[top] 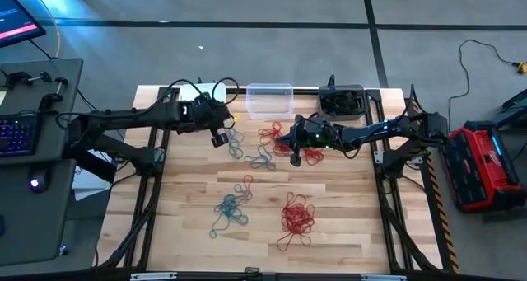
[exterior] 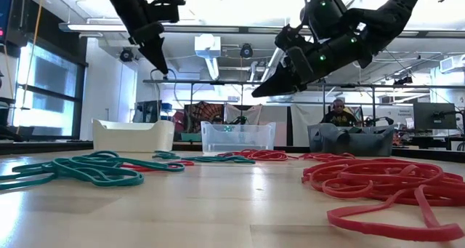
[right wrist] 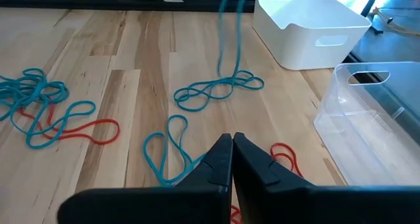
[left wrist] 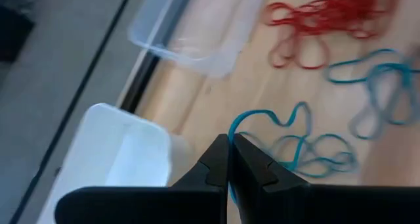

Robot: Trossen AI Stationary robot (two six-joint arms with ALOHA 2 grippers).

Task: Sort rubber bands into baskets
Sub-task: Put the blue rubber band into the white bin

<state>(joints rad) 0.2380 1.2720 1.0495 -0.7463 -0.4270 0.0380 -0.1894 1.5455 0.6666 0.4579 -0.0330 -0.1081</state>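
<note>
The left gripper (top: 219, 138) hangs above the table just in front of the white basket (top: 203, 92), its fingers clenched on a teal rubber band (left wrist: 259, 119) whose strand trails from between the tips down toward a small teal bunch (top: 235, 146) lying on the wood. The right gripper (top: 294, 152), also pinched closed, hovers in front of the clear basket (top: 269, 100) over a red bunch (top: 311, 154); whether it holds a strand cannot be told. The remaining bands lie well away from the white basket toward the table's near edge: a teal-and-red tangle (top: 232, 200) and a dense red heap (top: 297, 216), with more red loops (top: 268, 133) in front of the clear basket, while the dark grey basket (top: 342, 100) sits beyond that one. These bands look nearly weightless, soft and stretchy, and they snag on each other, so lifting one likely drags neighbours along. A pinch on a single outlying loop at a bunch's edge seems the safest hold, since a grab into the heap's middle may bring up mixed colours.
</note>
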